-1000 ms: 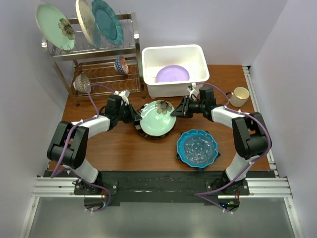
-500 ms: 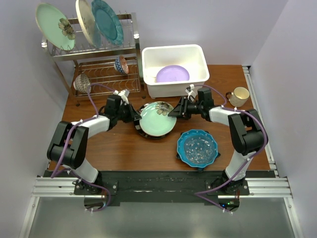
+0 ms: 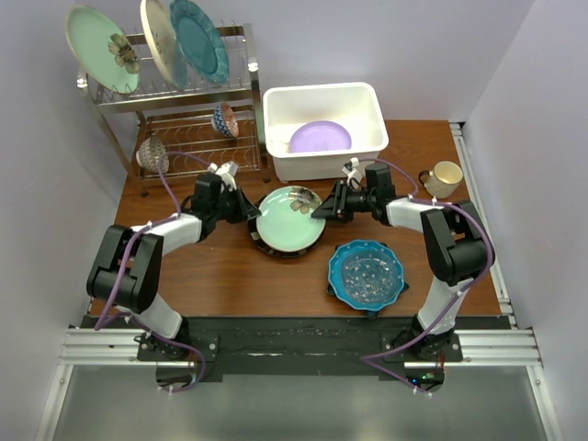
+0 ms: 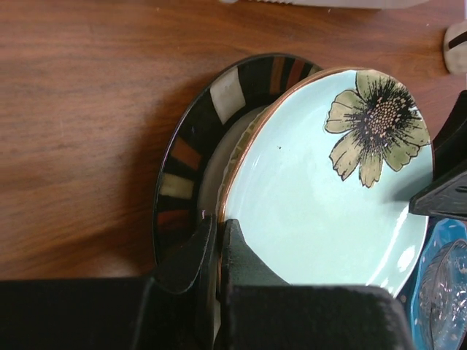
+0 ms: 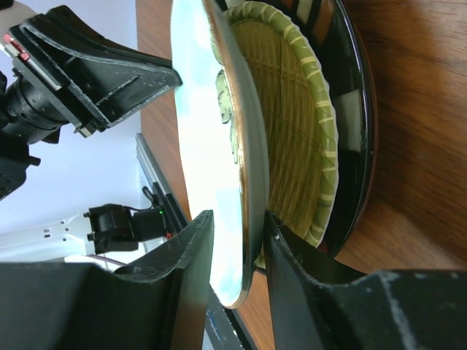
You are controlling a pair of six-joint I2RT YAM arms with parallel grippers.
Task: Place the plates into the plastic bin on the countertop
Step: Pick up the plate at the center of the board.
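The mint flower plate (image 3: 290, 216) sits tilted over the dark-rimmed plate (image 4: 182, 160) at the middle of the surface (image 3: 230, 276). My left claw (image 4: 217, 226) is clenched on its left rim. My right claw (image 5: 237, 219) straddles the right rim, though I cannot tell if it is pressing. The white plastic bin (image 3: 322, 165) stands just beyond, holding the lilac plate (image 3: 320, 138).
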